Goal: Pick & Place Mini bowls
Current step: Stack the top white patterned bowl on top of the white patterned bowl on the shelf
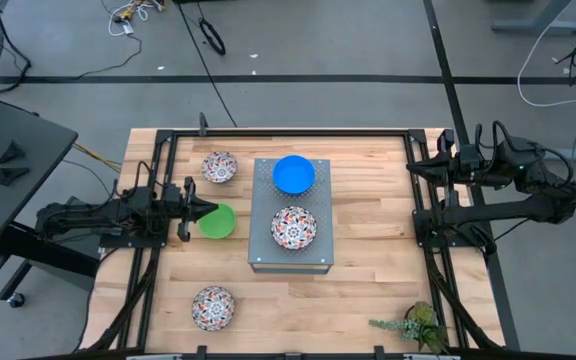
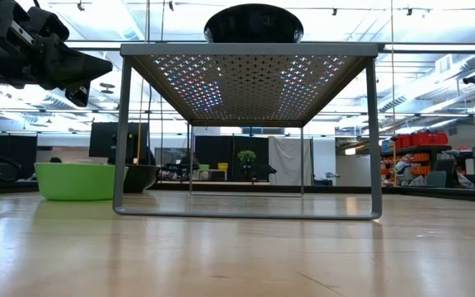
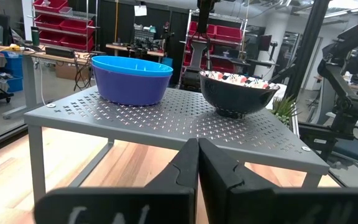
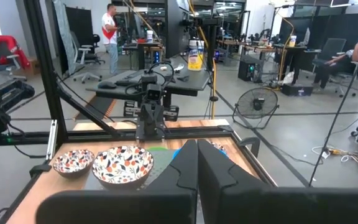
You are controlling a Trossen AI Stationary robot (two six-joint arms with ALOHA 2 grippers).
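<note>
1. Bright blue bowl and a white floral bowl (red-and-dark petals) sit on the grey perforated metal box.
2. Green bowl on the pale wooden table.
3. Two more floral bowls: and.

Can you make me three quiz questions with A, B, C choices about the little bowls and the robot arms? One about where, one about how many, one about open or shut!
1. Where is the bright blue bowl?
A. on the grey metal box
B. on the wooden table
C. in a gripper

2. How many bowls sit on the box?
A. one
B. two
C. four

3. How are the left gripper fingers?
A. wide open
B. shut on the green bowl
C. shut, holding nothing

Answers:
1 A, the high view shows it on the box's far part.
2 B, the blue one and a patterned bowl.
3 C, the left wrist view shows the fingers together with nothing between them.
</note>
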